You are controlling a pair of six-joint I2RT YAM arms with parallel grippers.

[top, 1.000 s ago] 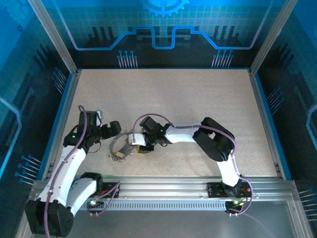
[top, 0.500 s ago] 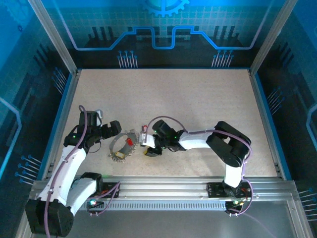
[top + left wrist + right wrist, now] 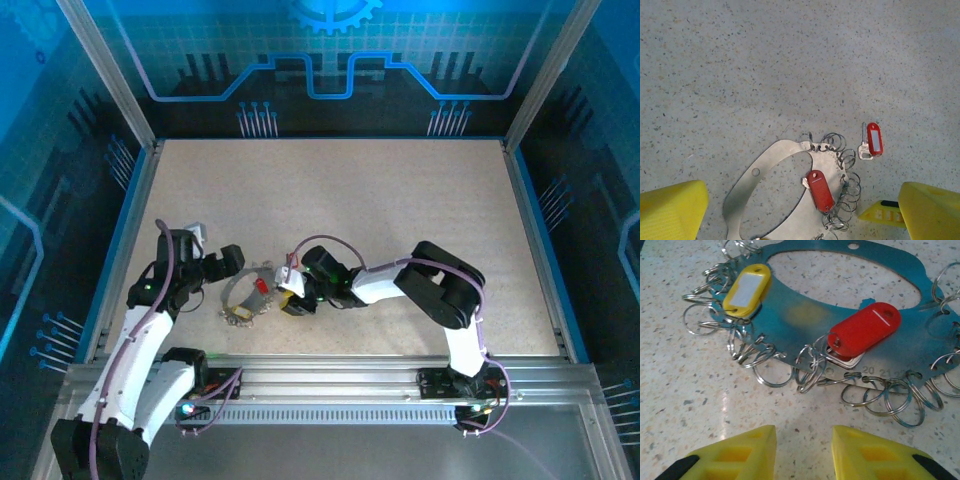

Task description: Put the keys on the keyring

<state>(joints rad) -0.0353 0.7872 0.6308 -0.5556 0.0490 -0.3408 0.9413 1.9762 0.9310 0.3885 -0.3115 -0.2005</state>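
While the right gripper (image 3: 288,293) is low beside the keyring (image 3: 243,302), a red key (image 3: 261,285) is showing on it and the left gripper (image 3: 230,262) is waiting wide open alongside. Left wrist: a second red key (image 3: 874,139) is lying just outside, awaiting threading. Right wrist: jaws are standing apart, empty, near the ring.

Speckled tabletop (image 3: 400,200), blue enclosure walls (image 3: 200,60)

Speckled surface (image 3: 790,60) bears the keyring (image 3: 775,152) at lower centre, a red-tagged key (image 3: 871,141) just right of it.
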